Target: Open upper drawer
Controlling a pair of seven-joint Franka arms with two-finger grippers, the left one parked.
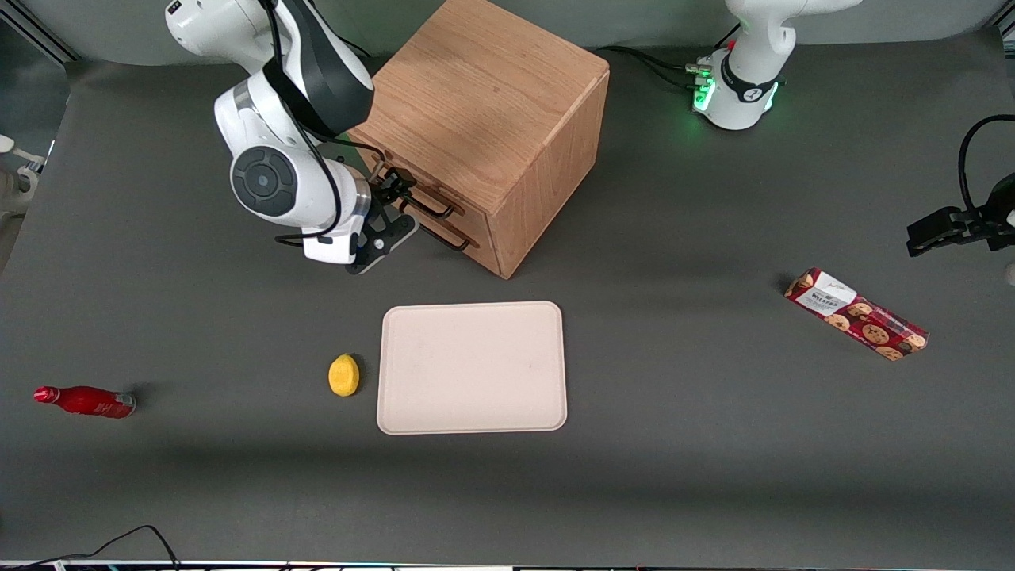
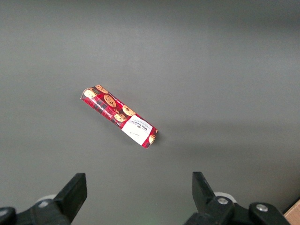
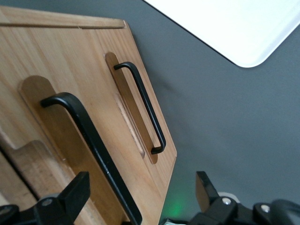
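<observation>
The wooden cabinet [image 1: 484, 103] stands on the grey table, farther from the front camera than the tray. Its two drawer fronts face the working arm's end. The upper drawer [image 3: 28, 117] has a thin black bar handle [image 3: 89, 136] [image 1: 432, 205]; the lower drawer's handle [image 3: 143, 105] [image 1: 448, 236] sits closer to the table. Both fronts look flush with the cabinet. My gripper [image 3: 140, 194] [image 1: 396, 194] is open right in front of the upper drawer. One end of the upper handle passes between its fingers [image 3: 75, 192], and I see no contact.
A beige tray [image 1: 472, 367] [image 3: 243, 23] lies nearer the camera than the cabinet, with a yellow lemon-like object [image 1: 343, 374] beside it. A red bottle [image 1: 86, 401] lies toward the working arm's end. A cookie box [image 1: 856, 314] [image 2: 119, 116] lies toward the parked arm's end.
</observation>
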